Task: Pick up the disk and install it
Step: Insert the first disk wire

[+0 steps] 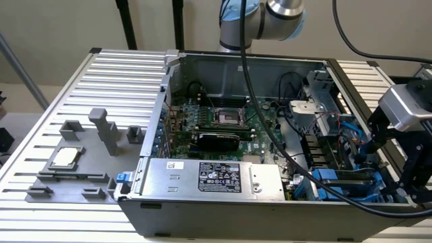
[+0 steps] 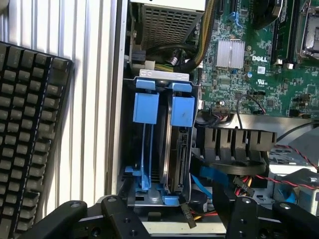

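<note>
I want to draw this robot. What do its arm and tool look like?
The arm is silver-grey and round-jointed, with a light blue cap. Thick black cables trail from it. The tool is black with chunky fingers.

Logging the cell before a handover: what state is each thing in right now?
Grey metal computer case: side open, internals exposed.
Black two-finger gripper: open, empty, above the drive bay.
Silver-grey hard disk in blue plastic carrier: standing on edge in the bay slot, not held.
Small square silver chip: lying in its grey holder outside the case.
</note>
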Controlling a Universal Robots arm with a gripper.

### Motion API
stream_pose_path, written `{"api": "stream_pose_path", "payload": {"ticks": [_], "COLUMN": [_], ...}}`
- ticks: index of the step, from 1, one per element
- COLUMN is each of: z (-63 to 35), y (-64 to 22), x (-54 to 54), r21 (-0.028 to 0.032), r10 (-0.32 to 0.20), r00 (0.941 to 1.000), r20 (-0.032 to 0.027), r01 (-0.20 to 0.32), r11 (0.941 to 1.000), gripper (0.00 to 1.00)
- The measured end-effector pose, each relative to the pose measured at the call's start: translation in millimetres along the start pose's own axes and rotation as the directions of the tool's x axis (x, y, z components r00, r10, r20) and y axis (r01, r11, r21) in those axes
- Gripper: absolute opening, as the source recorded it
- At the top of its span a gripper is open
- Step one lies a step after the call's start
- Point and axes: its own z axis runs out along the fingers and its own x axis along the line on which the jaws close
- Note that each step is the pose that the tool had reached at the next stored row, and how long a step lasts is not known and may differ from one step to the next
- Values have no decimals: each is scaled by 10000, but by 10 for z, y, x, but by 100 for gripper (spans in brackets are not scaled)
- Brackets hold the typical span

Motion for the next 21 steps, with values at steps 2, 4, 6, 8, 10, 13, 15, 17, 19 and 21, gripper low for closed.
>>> {"api": "stream_pose_path", "payload": {"ticks": [2,4,6,8,10,13,15,17,19,21], "z": [-1,-2,-2,-2,-2,-1,-1,-1,0,0], "y": [-23,-38,-49,-55,-55,-55,-56,-56,-56,-56], "x": [9,14,17,20,21,21,21,21,21,21], "r21": [-7,-13,-19,-25,-34,-52,-67,-84,-99,-108], "r10": [-9,-40,-86,-139,-231,-426,-576,-749,-932,-1070], "r00": [10000,10000,10000,9999,9997,9990,9983,9971,9955,9940], "r20": [19,37,51,61,74,110,126,145,177,218], "r01": [9,40,86,139,232,427,577,750,933,1073], "r11": [10000,10000,10000,9999,9997,9991,9983,9971,9956,9942], "gripper": [73,71,63,63,61,55,47,45,45,38]}}
